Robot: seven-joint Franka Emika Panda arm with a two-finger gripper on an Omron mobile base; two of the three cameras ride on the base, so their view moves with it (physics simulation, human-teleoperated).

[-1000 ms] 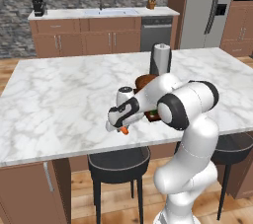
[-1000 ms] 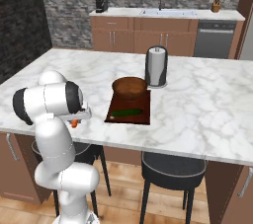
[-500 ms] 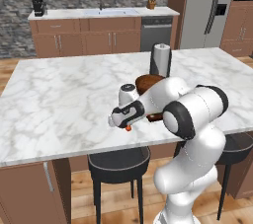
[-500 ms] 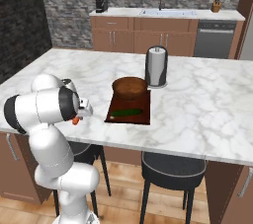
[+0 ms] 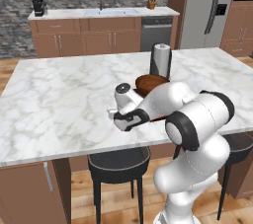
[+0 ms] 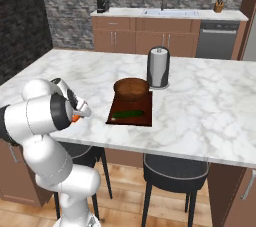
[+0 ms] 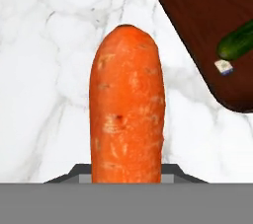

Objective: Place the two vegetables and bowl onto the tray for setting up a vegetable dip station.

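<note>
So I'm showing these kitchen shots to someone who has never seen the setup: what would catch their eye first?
Probably the orange carrot that looms large in the hand view, held up over the white marble counter by the gripper. Next, the dark tray near the island's front edge, with the brown bowl at its far end and the green cucumber lying in front of it. A paper towel roll stands just behind.

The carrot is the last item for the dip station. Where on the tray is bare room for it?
The tray is bare in its middle band between the bowl and the cucumber and along its right side beside the cucumber. The far end is crowded by the bowl. The hand holds the carrot over marble left of the tray.
</note>
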